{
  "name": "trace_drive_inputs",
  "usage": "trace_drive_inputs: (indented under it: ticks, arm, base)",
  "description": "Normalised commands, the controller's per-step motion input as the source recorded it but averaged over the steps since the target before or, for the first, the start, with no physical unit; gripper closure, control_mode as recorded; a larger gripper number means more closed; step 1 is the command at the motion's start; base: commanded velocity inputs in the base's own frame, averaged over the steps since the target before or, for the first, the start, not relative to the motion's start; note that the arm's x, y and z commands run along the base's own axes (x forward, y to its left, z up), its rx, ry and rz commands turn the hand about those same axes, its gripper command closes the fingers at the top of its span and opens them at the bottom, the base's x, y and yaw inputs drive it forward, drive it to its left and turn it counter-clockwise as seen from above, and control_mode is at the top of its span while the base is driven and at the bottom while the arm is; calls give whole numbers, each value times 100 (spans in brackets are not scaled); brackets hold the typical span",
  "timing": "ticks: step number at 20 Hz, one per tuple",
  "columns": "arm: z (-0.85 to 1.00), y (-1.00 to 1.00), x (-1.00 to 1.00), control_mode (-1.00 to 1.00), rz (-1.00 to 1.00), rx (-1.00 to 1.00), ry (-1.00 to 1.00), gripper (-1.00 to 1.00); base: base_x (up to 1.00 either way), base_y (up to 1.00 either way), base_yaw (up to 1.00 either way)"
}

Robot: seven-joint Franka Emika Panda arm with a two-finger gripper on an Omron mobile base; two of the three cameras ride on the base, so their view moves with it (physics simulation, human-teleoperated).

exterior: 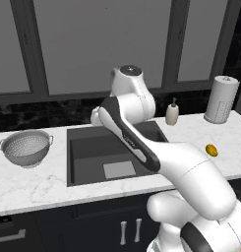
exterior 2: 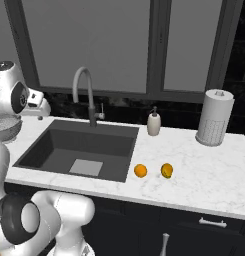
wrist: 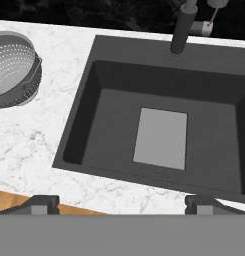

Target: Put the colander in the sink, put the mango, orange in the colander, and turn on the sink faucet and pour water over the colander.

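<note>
The silver perforated colander (exterior: 26,147) stands upright on the marble counter, left of the sink (exterior: 92,147). Part of the colander (wrist: 11,70) shows at the hand view's left edge. The dark sink (wrist: 164,95) has a light grey patch on its bottom and holds nothing. The faucet (exterior 2: 85,92) arches over the sink's back rim, and no water runs from it. To the sink's right, the orange (exterior 2: 140,170) and the yellow-orange mango (exterior 2: 167,170) lie on the counter. My gripper (wrist: 123,202) hangs open above the sink's front edge, fingertips (wrist: 41,202) wide apart, holding nothing.
A beige soap dispenser (exterior 2: 154,123) stands behind the sink's right corner. A white paper towel roll (exterior 2: 214,117) is at the back right. Grey windows and a black backsplash close off the back. The counter's front edge runs just below the sink.
</note>
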Motion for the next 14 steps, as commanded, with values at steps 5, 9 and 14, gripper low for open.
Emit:
trace_drive_inputs:
  ticks: [5,9,14]
  arm:
    - [-27,55,43,-100,0,0,3,-100]
    - [-28,66,36,-100,0,0,0,-100]
    - [-43,66,42,-100,0,0,2,-100]
  base:
    - [0,0,0]
    - [0,0,0]
    - [0,0,0]
